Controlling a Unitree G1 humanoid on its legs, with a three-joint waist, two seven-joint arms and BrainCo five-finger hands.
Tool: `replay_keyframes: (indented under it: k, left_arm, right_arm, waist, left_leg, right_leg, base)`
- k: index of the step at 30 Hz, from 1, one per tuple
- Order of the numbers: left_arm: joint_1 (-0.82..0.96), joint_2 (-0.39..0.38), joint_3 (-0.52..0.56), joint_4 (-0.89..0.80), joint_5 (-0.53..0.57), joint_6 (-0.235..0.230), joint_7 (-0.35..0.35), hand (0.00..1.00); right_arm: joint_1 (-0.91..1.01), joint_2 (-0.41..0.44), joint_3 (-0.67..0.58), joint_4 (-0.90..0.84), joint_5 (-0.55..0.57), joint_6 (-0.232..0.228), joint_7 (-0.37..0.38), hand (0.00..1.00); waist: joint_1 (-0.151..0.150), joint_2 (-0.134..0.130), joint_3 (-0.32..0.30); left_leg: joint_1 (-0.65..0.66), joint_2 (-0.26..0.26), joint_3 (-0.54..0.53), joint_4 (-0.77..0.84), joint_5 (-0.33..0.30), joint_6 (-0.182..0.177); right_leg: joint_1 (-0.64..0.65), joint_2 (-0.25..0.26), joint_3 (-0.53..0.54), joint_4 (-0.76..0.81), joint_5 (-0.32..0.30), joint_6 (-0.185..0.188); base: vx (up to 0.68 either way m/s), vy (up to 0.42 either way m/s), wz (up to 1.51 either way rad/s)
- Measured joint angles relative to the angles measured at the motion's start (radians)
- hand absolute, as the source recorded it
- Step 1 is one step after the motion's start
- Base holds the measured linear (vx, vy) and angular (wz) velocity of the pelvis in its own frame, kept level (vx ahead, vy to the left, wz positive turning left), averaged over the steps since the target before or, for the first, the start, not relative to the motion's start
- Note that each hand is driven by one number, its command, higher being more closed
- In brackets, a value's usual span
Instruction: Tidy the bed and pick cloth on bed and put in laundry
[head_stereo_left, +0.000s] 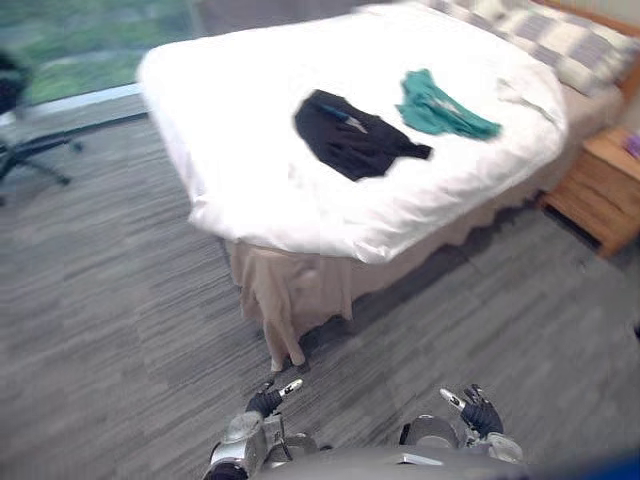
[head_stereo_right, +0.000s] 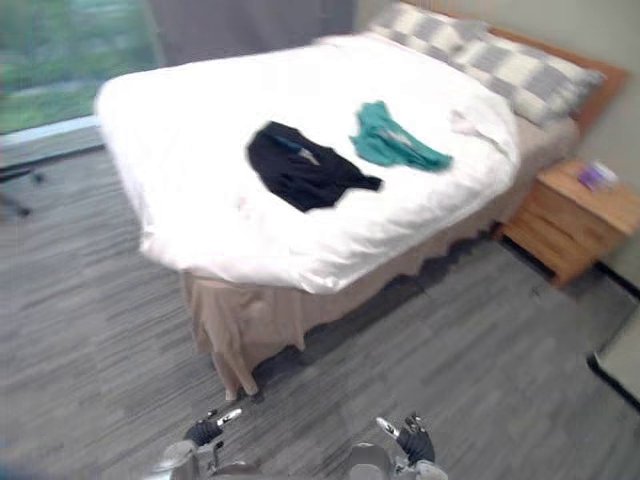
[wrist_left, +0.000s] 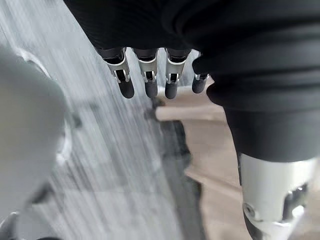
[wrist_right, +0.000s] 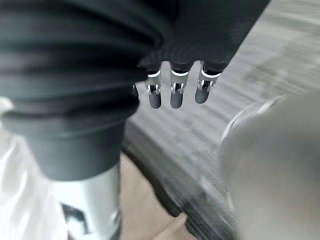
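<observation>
A bed (head_stereo_left: 250, 180) with a white cover stands ahead of me. On it lie a black cloth (head_stereo_left: 352, 137) near the middle and a teal cloth (head_stereo_left: 440, 108) to its right. A small white cloth (head_stereo_left: 525, 98) lies further right near the bed's edge. My left hand (head_stereo_left: 268, 400) and right hand (head_stereo_left: 478, 412) hang low over the grey floor, well short of the bed. Both are empty with fingers (wrist_left: 146, 82) straight, as the fingers (wrist_right: 175, 92) in the right wrist view also show.
A beige bed skirt (head_stereo_left: 285, 290) hangs at the near corner. Checked pillows (head_stereo_right: 500, 55) lie at the head. A wooden nightstand (head_stereo_right: 575, 215) stands right of the bed. An office chair (head_stereo_left: 25, 140) stands far left by the window. Grey carpet lies between me and the bed.
</observation>
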Motion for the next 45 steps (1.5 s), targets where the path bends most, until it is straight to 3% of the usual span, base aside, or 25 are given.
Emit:
replay_keyframes:
  k: [1, 2, 4, 5, 6, 9, 12, 18, 22, 24, 26, 28, 29, 31, 34, 39, 42, 45]
  left_arm:
    - [0.002, 0.003, 0.008, -0.005, 0.0, 0.0, -0.001, 0.0]
    - [0.026, 0.007, 0.043, -0.014, -0.001, 0.0, -0.001, 0.0]
    - [0.063, 0.016, 0.068, -0.03, -0.003, -0.004, -0.001, 0.0]
    - [0.071, 0.0, 0.085, -0.035, -0.009, -0.006, -0.001, 0.0]
    - [0.084, -0.027, 0.086, -0.034, -0.009, -0.004, -0.001, 0.0]
    - [0.083, -0.059, 0.085, -0.032, -0.011, -0.025, -0.002, 0.0]
    - [0.084, -0.053, 0.077, -0.033, -0.093, -0.055, 0.014, 0.0]
    - [0.105, -0.025, 0.093, -0.145, -0.251, -0.075, 0.098, 0.0]
    - [0.099, 0.069, 0.28, -0.311, -0.35, -0.102, 0.151, 0.0]
    - [0.083, 0.151, 0.406, -0.359, -0.403, -0.139, 0.182, 0.0]
    - [0.037, 0.277, 0.566, -0.393, -0.495, -0.249, 0.182, 0.0]
    - [0.009, 0.296, 0.595, -0.422, -0.51, -0.325, 0.187, 0.0]
    - [0.0, 0.296, 0.594, -0.427, -0.508, -0.338, 0.198, 0.0]
    - [-0.034, 0.298, 0.598, -0.461, -0.48, -0.368, 0.243, 0.0]
    - [-0.093, 0.346, 0.606, -0.554, -0.29, -0.375, 0.307, 0.0]
    - [-0.221, 0.514, 0.503, -0.705, -0.034, -0.367, 0.325, 0.0]
    - [-0.296, 0.543, 0.413, -0.745, 0.124, -0.338, 0.322, 0.0]
    - [-0.352, 0.546, 0.292, -0.743, 0.249, -0.278, 0.309, 0.0]
  right_arm:
    - [0.001, 0.008, -0.002, 0.0, 0.018, -0.006, -0.002, 0.0]
    - [0.002, 0.009, 0.005, 0.001, 0.034, -0.014, -0.002, 0.0]
    - [0.01, 0.028, 0.03, 0.006, 0.037, -0.023, 0.004, 0.0]
    - [0.005, 0.027, 0.045, 0.012, 0.035, -0.023, 0.007, 0.0]
    - [0.005, -0.002, 0.065, 0.01, 0.021, -0.026, 0.016, 0.0]
    - [-0.009, -0.024, 0.068, 0.014, 0.011, -0.02, 0.02, 0.0]
    - [-0.014, -0.032, 0.07, 0.031, -0.037, 0.001, 0.021, 0.0]
    - [-0.034, -0.087, 0.066, 0.069, -0.058, 0.071, 0.023, 0.0]
    - [-0.03, -0.11, 0.05, 0.069, -0.019, 0.113, 0.024, 0.0]
    - [-0.015, -0.109, 0.051, 0.066, 0.001, 0.118, 0.027, 0.0]
    - [0.033, -0.109, 0.05, 0.056, 0.022, 0.115, 0.029, 0.0]
    - [0.071, -0.107, 0.05, 0.046, 0.048, 0.112, 0.028, 0.0]
    - [0.077, -0.106, 0.05, 0.045, 0.049, 0.112, 0.028, 0.0]
    - [0.109, -0.098, 0.051, 0.035, 0.065, 0.111, 0.027, 0.0]
    - [0.121, -0.092, 0.05, 0.023, 0.086, 0.107, 0.024, 0.0]
    - [0.146, -0.089, 0.042, -0.005, 0.086, 0.093, 0.021, 0.0]
    - [0.149, -0.079, 0.009, -0.001, 0.088, 0.093, 0.02, 0.0]
    - [0.15, -0.07, 0.005, 0.0, 0.088, 0.103, 0.02, 0.0]
  waist:
    - [-0.003, 0.0, 0.0]
    - [-0.004, -0.009, -0.01]
    - [0.021, -0.037, -0.03]
    - [0.039, -0.017, -0.048]
    - [0.041, 0.022, -0.058]
    - [0.032, 0.057, -0.057]
    - [0.035, 0.046, -0.057]
    - [0.031, 0.049, -0.055]
    - [0.031, 0.054, -0.054]
    - [0.03, 0.051, -0.056]
    - [0.032, 0.057, -0.059]
    - [0.031, 0.073, -0.068]
    - [0.029, 0.076, -0.072]
    - [0.018, 0.084, -0.077]
    - [0.02, 0.086, -0.077]
    - [0.018, 0.086, -0.08]
    - [0.014, 0.093, -0.084]
    - [-0.012, 0.096, -0.084]
  left_leg:
    - [0.0, 0.008, -0.043, 0.003, -0.003, -0.021]
    - [0.003, 0.019, -0.086, 0.004, -0.008, -0.062]
    - [0.008, 0.018, -0.091, 0.004, -0.02, -0.113]
    - [0.007, 0.054, -0.093, 0.006, -0.026, -0.144]
    - [0.0, 0.093, -0.093, -0.004, -0.013, -0.173]
    - [0.033, 0.138, -0.085, -0.086, 0.072, -0.223]
    - [0.05, 0.137, -0.096, -0.131, 0.168, -0.226]
    - [0.028, 0.134, -0.14, -0.196, 0.22, -0.224]
    - [0.014, 0.142, -0.134, -0.241, 0.209, -0.226]
    - [-0.002, 0.138, -0.126, -0.238, 0.202, -0.213]
    - [-0.002, 0.129, -0.091, -0.243, 0.195, -0.213]
    - [-0.001, 0.119, -0.078, -0.243, 0.2, -0.206]
    - [-0.001, 0.117, -0.077, -0.244, 0.2, -0.206]
    - [0.003, 0.116, -0.073, -0.243, 0.2, -0.207]
    - [0.024, 0.12, -0.046, -0.248, 0.198, -0.211]
    - [0.045, 0.115, -0.016, -0.252, 0.197, -0.211]
    - [0.059, 0.107, 0.005, -0.251, 0.197, -0.211]
    - [0.073, 0.103, 0.007, -0.248, 0.197, -0.211]
  right_leg:
    - [-0.009, 0.002, 0.053, -0.062, 0.037, -0.002]
    - [-0.019, 0.011, 0.118, -0.158, 0.131, 0.001]
    - [-0.025, 0.016, 0.137, -0.222, 0.242, 0.026]
    - [-0.006, 0.039, 0.125, -0.248, 0.195, 0.032]
    - [0.01, 0.071, 0.091, -0.286, 0.185, 0.026]
    - [0.066, 0.111, 0.021, -0.345, 0.163, -0.003]
    - [0.132, 0.117, -0.034, -0.399, 0.159, -0.009]
    - [0.182, 0.111, -0.15, -0.458, 0.146, -0.016]
    - [0.175, 0.116, -0.186, -0.469, 0.149, -0.008]
    - [0.178, 0.12, -0.18, -0.502, 0.177, -0.006]
    - [0.181, 0.12, -0.155, -0.554, 0.224, 0.001]
    - [0.182, 0.115, -0.142, -0.572, 0.243, 0.005]
    - [0.183, 0.113, -0.142, -0.573, 0.244, 0.005]
    - [0.185, 0.114, -0.14, -0.577, 0.244, 0.005]
    - [0.188, 0.121, -0.119, -0.579, 0.243, 0.003]
    - [0.193, 0.128, -0.095, -0.584, 0.243, 0.001]
    - [0.198, 0.123, -0.076, -0.586, 0.247, 0.001]
    - [0.208, 0.121, -0.066, -0.587, 0.25, 0.002]
  base:
    - [0.29, -0.365, 1.36]
    - [0.29, -0.382, 1.07]
    - [0.31, -0.448, 0.36]
    - [0.37, -0.537, 0.04]
    - [0.29, -0.42, 0.03]
    - [0.23, -0.356, 0.31]
    - [0.09, -0.249, 0.52]
    - [-0.06, -0.089, 0.62]
    - [-0.14, 0.012, 0.33]
    - [-0.12, 0.04, -0.09]
    - [-0.04, 0.052, -0.33]
    - [0.04, 0.057, -0.19]
    - [0.08, 0.047, -0.03]
    - [0.08, 0.03, -0.03]
    - [0.07, 0.022, -0.22]
    - [0.04, 0.006, -0.15]
    - [0.0, 0.025, -0.17]
    - [-0.04, 0.01, -0.06]
